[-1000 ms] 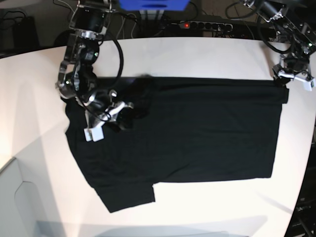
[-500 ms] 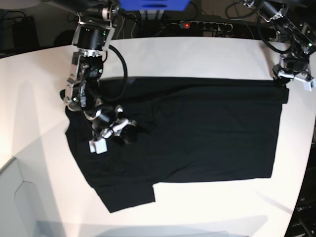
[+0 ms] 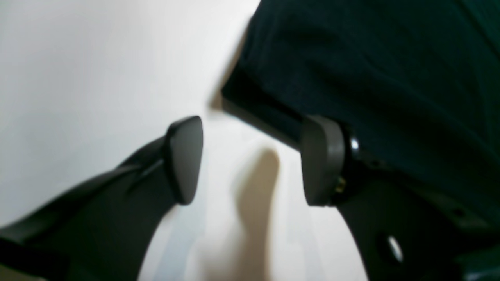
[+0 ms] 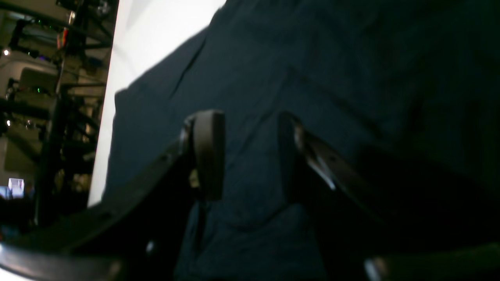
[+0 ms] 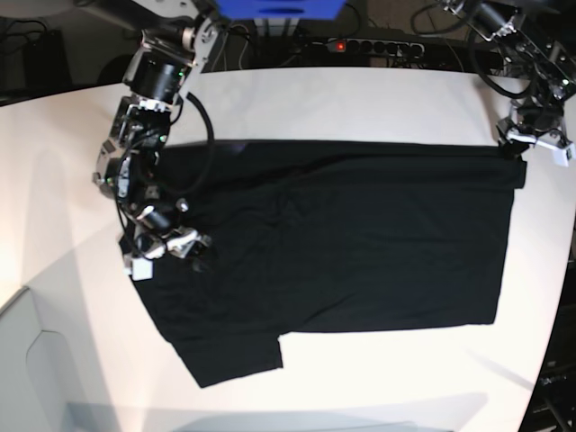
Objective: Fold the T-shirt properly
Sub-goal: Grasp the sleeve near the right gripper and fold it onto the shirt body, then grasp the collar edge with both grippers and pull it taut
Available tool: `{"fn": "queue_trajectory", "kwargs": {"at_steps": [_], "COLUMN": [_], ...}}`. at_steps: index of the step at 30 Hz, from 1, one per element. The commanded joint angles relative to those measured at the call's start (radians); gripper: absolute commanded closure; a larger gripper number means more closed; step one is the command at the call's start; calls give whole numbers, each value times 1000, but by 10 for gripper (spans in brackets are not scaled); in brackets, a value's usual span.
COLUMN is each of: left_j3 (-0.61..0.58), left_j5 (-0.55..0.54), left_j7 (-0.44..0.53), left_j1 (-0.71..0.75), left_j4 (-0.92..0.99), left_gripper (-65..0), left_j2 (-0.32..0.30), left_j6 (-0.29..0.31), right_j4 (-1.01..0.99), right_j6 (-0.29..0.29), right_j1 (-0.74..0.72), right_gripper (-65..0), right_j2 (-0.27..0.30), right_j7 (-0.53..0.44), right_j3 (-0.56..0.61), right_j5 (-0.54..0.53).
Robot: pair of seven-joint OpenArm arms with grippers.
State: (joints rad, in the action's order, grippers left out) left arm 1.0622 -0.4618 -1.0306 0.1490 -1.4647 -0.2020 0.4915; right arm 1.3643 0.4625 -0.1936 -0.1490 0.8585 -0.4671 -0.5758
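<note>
The black T-shirt [image 5: 360, 243] lies spread flat on the white table [image 5: 360, 99], with one sleeve sticking out at the lower left. My right gripper [image 5: 171, 255] hovers low over the shirt's left edge. In the right wrist view the gripper [image 4: 250, 156] is open, with dark shirt fabric [image 4: 312, 58] showing flat beneath the gap. My left gripper [image 5: 525, 155] is at the shirt's upper right corner. In the left wrist view it [image 3: 252, 160] is open, with bare table between the fingers and one finger [image 3: 322, 160] at the shirt's hem [image 3: 390, 78]. The collar tag is not visible.
A power strip [image 5: 378, 45] and cables lie behind the table's far edge, next to a blue box [image 5: 279, 9]. A grey panel [image 5: 36, 369] sits at the lower left corner. The table's curved edge runs close by on the right [image 5: 553, 297].
My right gripper has moved left and down across the shirt, from near the middle-left to the left edge. The bunched fabric at the upper left now lies flatter. The left arm has not moved.
</note>
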Motion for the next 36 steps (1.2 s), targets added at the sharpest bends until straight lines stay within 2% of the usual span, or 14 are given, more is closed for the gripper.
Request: {"fn": "queue_trajectory", "kwargs": {"at_steps": [1,2,4,7,10,12,17,19,22,26,29,31,34,36], "left_j3": [2,2,2,3,5,6,8,6,3,-60,-147,-211,-279,-326], "left_j5": [-16,-16,-16,-21,-78,-108,-122,-119,-84,50,237,343,476,555], "left_j7": [16,16,16,16,16,16,17,17,17,16,37,112,246,313], "left_j1": [-7,-7,-7,-6,4,30,65,67,60,25,-10,-24,-30,-36], "left_j4": [-14,-12,-12,-35,-103,-169,-330,-376,-425,-442,-416,-385,-331,-253], "left_gripper": [-385,-385,-385,-384,-384,-384,-382,-342,-214,-14,-8,-12,-12,-12], "left_j2": [-18,-18,-18,-18,-18,-18,2,5,8,6,9,23,59,71], "left_j6": [3,3,5,5,5,5,5,-6,-7,-9,-9,-9,-9,-9], "right_j4": [20,22,22,50,106,165,280,295,301,349,384,389,386,360], "right_j6": [2,3,3,3,3,3,3,0,-1,-3,-3,-5,-64,-106], "right_j1": [-14,-14,0,64,124,162,242,259,259,256,265,291,316,342], "right_gripper": [-246,-243,-235,-215,-184,-152,-84,-63,-40,-29,-29,-29,-28,-28], "right_j2": [-1,-1,7,52,96,116,137,156,182,180,160,139,108,84], "right_j7": [12,28,46,49,55,55,51,49,48,46,-15,-80,-180,-264], "right_j3": [-6,-12,-22,-32,-31,-31,-28,3,64,123,201,256,322,348], "right_j5": [-22,-36,-128,-313,-470,-504,-497,-482,-370,-111,130,299,531,643]}}
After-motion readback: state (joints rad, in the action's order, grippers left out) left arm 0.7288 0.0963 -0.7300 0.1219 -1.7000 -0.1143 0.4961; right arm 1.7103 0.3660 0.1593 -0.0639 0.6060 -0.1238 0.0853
